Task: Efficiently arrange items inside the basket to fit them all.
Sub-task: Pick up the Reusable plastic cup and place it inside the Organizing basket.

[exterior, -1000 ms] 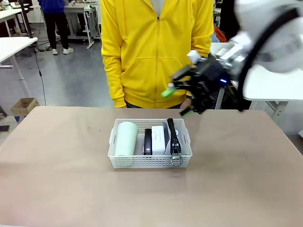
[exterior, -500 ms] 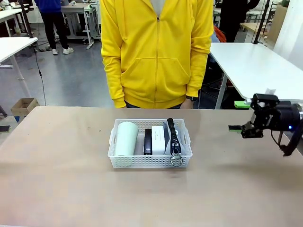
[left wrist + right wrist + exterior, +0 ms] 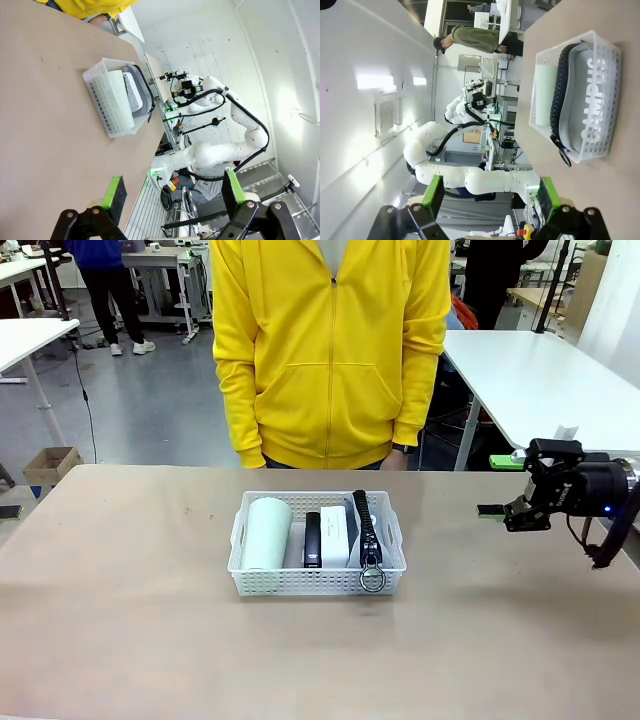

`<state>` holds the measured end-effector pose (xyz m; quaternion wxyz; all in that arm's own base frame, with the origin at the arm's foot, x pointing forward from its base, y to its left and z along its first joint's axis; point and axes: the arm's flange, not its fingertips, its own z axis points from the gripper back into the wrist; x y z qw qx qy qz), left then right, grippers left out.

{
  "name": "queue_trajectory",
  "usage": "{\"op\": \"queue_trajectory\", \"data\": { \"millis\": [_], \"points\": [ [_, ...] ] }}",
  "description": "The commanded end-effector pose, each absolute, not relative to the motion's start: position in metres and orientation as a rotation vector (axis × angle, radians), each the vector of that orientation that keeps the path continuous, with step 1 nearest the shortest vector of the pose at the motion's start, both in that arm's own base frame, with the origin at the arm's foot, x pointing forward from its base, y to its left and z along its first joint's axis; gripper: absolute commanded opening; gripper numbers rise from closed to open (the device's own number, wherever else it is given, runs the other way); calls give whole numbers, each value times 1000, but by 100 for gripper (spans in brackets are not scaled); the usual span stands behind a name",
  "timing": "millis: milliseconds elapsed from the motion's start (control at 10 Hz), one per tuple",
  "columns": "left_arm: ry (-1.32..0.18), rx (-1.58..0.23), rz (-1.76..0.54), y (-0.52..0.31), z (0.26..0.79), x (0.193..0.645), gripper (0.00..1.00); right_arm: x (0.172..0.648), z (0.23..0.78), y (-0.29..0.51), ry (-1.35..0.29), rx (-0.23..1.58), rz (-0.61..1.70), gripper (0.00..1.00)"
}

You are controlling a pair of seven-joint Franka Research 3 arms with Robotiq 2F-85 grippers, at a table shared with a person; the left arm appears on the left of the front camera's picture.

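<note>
Right gripper (image 3: 497, 511) has swung from above the basket's far right corner to the table's right edge; jaws spread, empty | left gripper (image 3: 172, 191) spread, empty | basket (image 3: 316, 583) mid-table: cup (image 3: 267, 533), stapler (image 3: 313, 538), box (image 3: 334, 535), pouch (image 3: 366, 525) side by side | packing looks finished

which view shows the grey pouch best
The right wrist view: the grey pouch shows its whole side, zipper and printed lettering. The front view gives just its zipper edge, and the left wrist view only a sliver behind the cup.
</note>
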<state>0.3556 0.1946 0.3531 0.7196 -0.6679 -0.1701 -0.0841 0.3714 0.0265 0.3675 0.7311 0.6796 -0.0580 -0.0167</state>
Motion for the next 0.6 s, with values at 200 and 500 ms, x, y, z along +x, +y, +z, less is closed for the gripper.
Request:
{"op": "queue_trajectory", "data": {
  "millis": [200, 500],
  "points": [
    [-363, -1471, -186, 192, 355, 353, 100, 371, 371, 22, -114, 1488, -61, 100],
    [-363, -1471, -186, 192, 355, 353, 100, 371, 371, 22, -114, 1488, -61, 100]
  ]
}}
